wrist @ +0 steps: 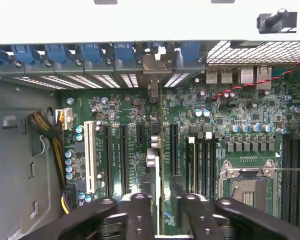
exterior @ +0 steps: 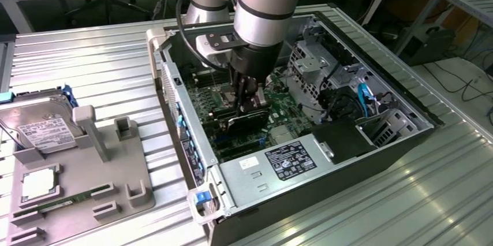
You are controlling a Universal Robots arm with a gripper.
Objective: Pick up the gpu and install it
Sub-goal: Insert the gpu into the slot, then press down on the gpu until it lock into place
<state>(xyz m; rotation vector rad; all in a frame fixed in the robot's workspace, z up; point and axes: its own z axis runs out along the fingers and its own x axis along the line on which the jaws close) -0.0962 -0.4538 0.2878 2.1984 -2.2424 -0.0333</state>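
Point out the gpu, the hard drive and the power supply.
gpu [exterior: 248, 121], exterior view, black face under the arm.
hard drive [exterior: 43, 132], exterior view, white label.
power supply [exterior: 289, 160], exterior view, its label.

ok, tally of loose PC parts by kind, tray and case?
gpu, inside the open case, in the gripper: 1
hard drive, on the grey tray: 1
memory stick, on the tray: 1
cpu, on the tray: 1
Total: 4

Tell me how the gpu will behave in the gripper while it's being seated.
The gpu looks like a thin, rigid card, so probably stiff and light. Held edge-on by the gripper above the motherboard, it could tilt if pushed unevenly. Likely fragile.
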